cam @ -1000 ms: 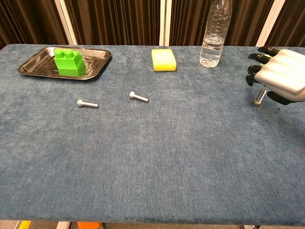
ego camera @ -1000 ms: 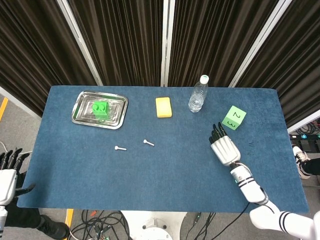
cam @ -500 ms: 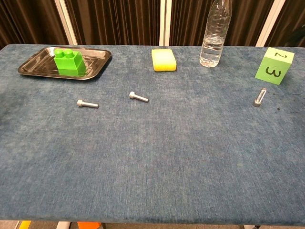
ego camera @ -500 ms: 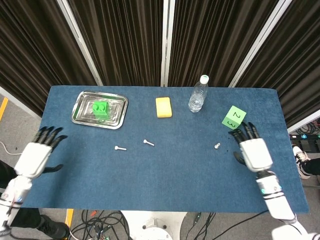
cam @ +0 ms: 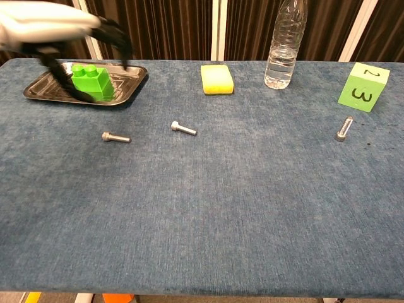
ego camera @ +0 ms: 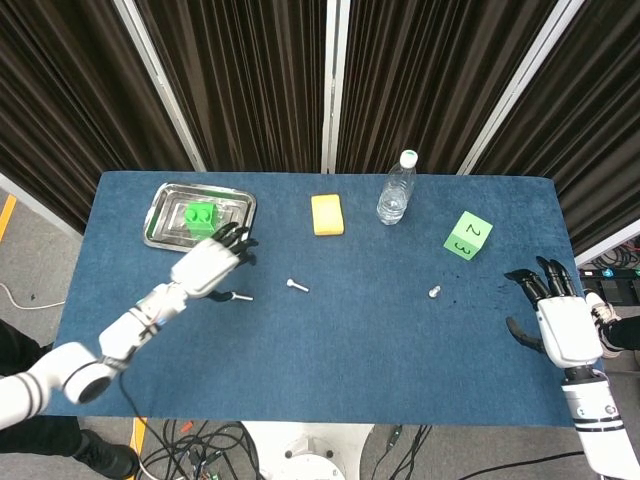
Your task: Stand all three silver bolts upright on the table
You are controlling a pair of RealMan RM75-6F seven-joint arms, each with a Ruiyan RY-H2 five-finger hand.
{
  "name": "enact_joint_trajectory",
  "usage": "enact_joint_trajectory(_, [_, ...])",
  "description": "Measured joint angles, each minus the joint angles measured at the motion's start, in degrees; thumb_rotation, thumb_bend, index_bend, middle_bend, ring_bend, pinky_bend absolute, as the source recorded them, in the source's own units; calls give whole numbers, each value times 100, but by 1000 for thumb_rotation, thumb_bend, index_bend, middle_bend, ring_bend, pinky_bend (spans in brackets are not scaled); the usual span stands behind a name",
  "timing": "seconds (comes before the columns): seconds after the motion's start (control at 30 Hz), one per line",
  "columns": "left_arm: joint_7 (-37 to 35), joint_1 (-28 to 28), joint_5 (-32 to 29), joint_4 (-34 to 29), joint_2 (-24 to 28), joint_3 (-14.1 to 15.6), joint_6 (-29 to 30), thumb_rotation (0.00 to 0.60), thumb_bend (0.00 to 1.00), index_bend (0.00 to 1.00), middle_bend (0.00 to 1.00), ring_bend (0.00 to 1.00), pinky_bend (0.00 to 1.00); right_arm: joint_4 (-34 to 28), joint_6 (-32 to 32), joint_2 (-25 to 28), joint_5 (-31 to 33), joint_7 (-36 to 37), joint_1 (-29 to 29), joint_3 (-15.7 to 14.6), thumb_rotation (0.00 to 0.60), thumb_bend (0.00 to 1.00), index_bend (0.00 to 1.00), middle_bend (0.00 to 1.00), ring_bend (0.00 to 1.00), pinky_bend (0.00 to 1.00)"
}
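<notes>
Left hand (ego camera: pixel 207 265) hovers over blue table (ego camera: pixel 350 340) before dark curtains (ego camera: pixel 250 80).

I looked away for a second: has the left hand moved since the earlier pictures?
Yes. The left hand has swung in from the table's left edge, past it and inward, and is now above the table beside the silver tray, near the leftmost lying bolt.

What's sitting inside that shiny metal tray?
A green toy block sits inside the tray. In the chest view the left hand hovers in front, covering part of the tray.
</notes>
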Motion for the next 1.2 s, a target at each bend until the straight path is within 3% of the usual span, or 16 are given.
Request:
enact_joint_trajectory(0.2, [311,-619,-285,785,-781,-7,-540,600,157,365,160,26,0,-67,-71,19,-10,-67,-28,17,600,199,224,234,0,0])
enact_joint_trajectory(0.4, [716,-1003,-633,1311,-1390,-28,-699,600,157,388,159,26,0,-125,-147,18,-15,-141,-44,40,600,199,224,231,0,0])
enact_joint_trajectory(0.77, [1524,-1430,-1432,1687,-2104,-74,-841,600,175,457,159,25,0,-112,-253,0,-9,-93,-79,75,600,199,224,228,0,0])
enact_joint_trajectory(1.2, [2192,-1718,-2513,2024,-2721,-95,-787,600,281,502,160,25,0,-64,-362,-3,-15,-18,-110,89,600,199,224,222,0,0])
